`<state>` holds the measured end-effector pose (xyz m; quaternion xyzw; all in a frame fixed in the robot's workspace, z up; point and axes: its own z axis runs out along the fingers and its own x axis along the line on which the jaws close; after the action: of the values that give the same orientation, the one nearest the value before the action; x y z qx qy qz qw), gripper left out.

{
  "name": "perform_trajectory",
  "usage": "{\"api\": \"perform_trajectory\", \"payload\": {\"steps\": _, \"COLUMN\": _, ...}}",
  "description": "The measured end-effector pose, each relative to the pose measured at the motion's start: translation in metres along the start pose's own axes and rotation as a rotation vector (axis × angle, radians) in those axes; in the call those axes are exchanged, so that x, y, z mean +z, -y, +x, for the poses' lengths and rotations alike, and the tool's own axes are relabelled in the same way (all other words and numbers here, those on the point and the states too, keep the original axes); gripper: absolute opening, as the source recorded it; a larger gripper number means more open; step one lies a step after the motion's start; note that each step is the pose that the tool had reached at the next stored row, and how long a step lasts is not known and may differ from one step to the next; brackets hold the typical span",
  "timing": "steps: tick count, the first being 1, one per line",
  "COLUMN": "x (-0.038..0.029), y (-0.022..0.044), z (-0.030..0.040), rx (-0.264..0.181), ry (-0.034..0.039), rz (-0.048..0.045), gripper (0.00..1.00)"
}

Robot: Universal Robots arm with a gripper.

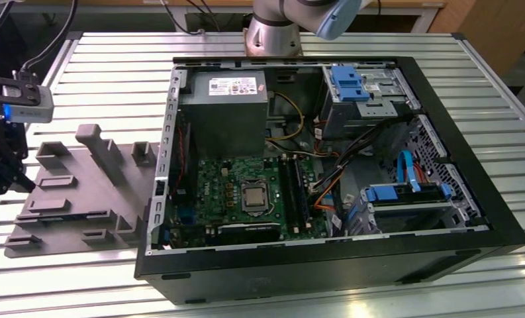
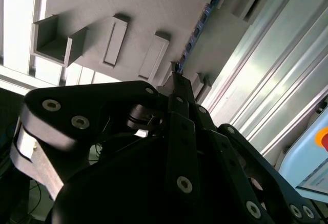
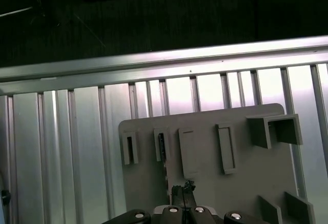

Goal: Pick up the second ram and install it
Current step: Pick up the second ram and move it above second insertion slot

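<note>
Second ram [image 2: 202,21] on edge in grey holder [image 1: 77,192], on the table [image 1: 112,66] at the exterior view's left of the open computer case [image 1: 474,232], hand [image 2: 177,76] at its end, pressed together, white label [image 1: 233,85] on power supply unreadable

second ram [image 2: 197,26]: long, thin stick, dark blue-green, with a row of small dark chips along it. It stands on its long edge, so in both wrist views it shows almost edge-on as a narrow line [image 3: 165,172]. Not installed; it sits on the grey holder plate [image 1: 77,199], which lies on the slatted table [image 1: 112,79] at the exterior view's left of the open computer case [image 1: 333,265]. One end sits at a small slotted block [image 3: 161,146] of the plate, and the stick runs straight across the plate's flat face. Upright, not tilted. Far end detail too small to tell.
</note>
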<state>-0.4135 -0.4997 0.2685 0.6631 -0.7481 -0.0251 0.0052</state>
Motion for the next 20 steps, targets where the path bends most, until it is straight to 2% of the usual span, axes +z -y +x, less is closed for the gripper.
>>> {"api": "perform_trajectory", "payload": {"steps": 20, "x": 0.0129, "y": 0.0015, "z": 0.0007, "rx": -0.015, "ry": -0.001, "rz": -0.002, "gripper": 0.11}}
